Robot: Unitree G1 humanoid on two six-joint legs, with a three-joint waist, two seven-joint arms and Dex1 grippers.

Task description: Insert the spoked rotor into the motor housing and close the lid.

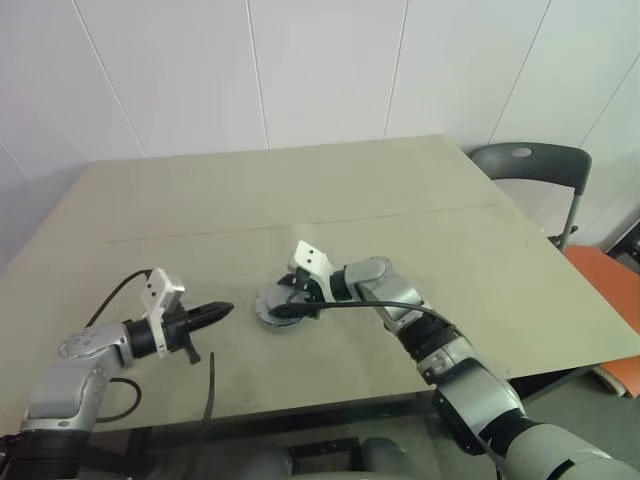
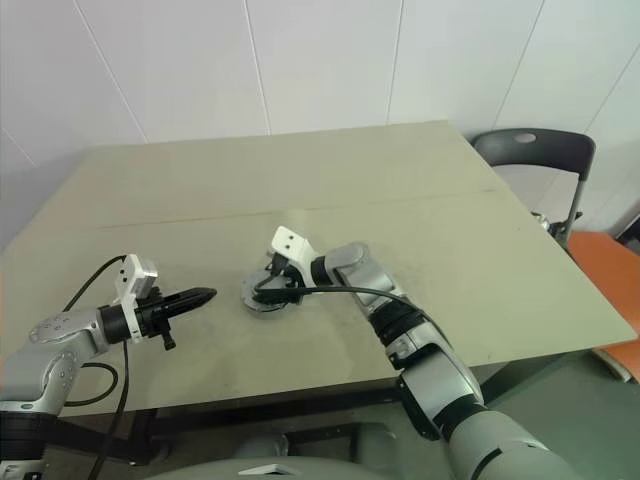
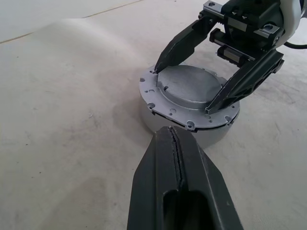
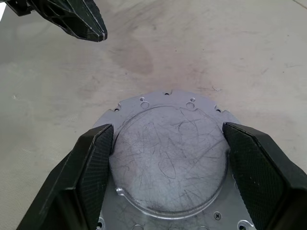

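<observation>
The motor housing [image 3: 149,120] is a round silver puck standing near the table's front middle. On top of it lies the pale grey lid [image 4: 168,158], flat and scratched, with a raised round centre. My right gripper [image 4: 167,132] reaches in from the right, its two black fingers [image 3: 182,45] pressed against opposite sides of that raised centre. Just left of the housing, my left gripper [image 1: 226,310] is shut and empty, its tip [image 3: 173,136] pointing at the housing's wall. The spoked rotor is hidden.
The beige table [image 1: 300,200] has a seam running across its middle. A dark grey chair [image 1: 530,165] stands off its far right corner, with an orange seat [image 1: 612,285] beyond the right edge. Black cables [image 1: 210,400] hang at the front edge.
</observation>
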